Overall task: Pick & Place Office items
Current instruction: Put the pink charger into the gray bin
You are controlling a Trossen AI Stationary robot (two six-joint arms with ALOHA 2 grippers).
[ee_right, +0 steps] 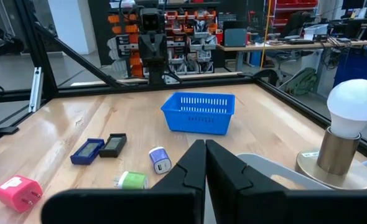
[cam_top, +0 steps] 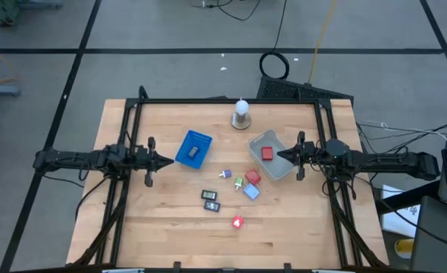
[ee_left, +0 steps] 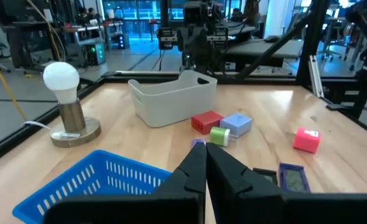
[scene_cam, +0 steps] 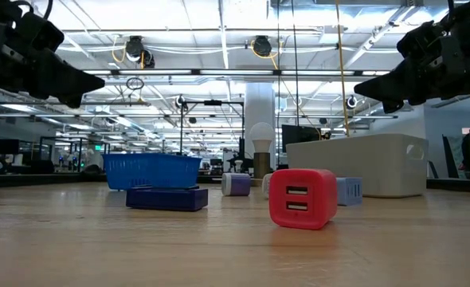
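Note:
Small office items lie on the wooden table between the two bins: a purple-white bit, a green bit, a red block, a blue block, two dark rectangles and a pink-red block. Another red block sits in the clear grey tray, and a dark piece in the blue mesh basket. My left gripper hovers shut just left of the basket. My right gripper hovers shut over the tray's right side. Both are raised off the table.
A white bulb on a round base stands near the far edge, behind the tray. A black frame borders the table. Bare wood stretches along the near edge and the left side.

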